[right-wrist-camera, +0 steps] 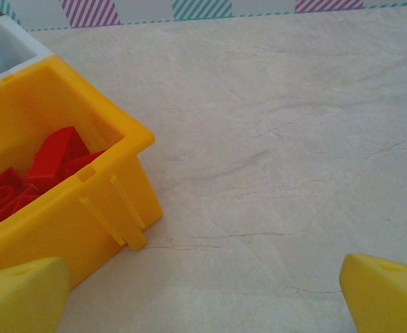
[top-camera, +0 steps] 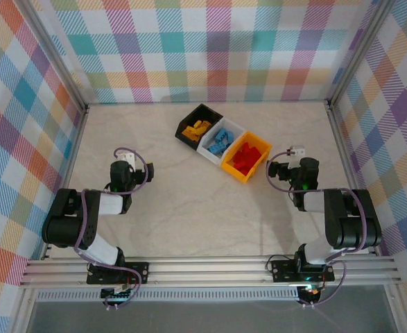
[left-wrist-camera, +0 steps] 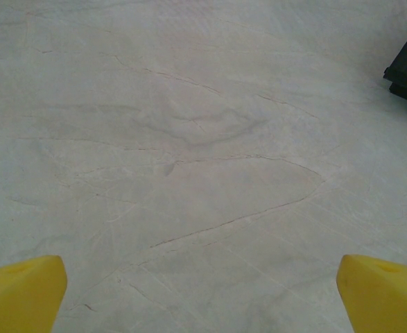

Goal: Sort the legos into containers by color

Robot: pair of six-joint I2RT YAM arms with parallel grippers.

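left gripper (left-wrist-camera: 203, 297) and right gripper (right-wrist-camera: 203, 298) spread open, empty, above the table (top-camera: 189, 208), orange legos (top-camera: 195, 128) in black bin (top-camera: 209, 111), blue legos (top-camera: 220, 141) in white bin (top-camera: 235, 125), red legos (top-camera: 247, 157) in yellow bin (top-camera: 232, 169)

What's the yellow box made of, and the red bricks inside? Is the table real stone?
The yellow box looks like smooth moulded plastic, with thin ribs on its wall. The red bricks look like hard, shiny plastic with round studs. The table has marble-like veins but looks flat and matte; it may be a printed surface, I cannot tell.
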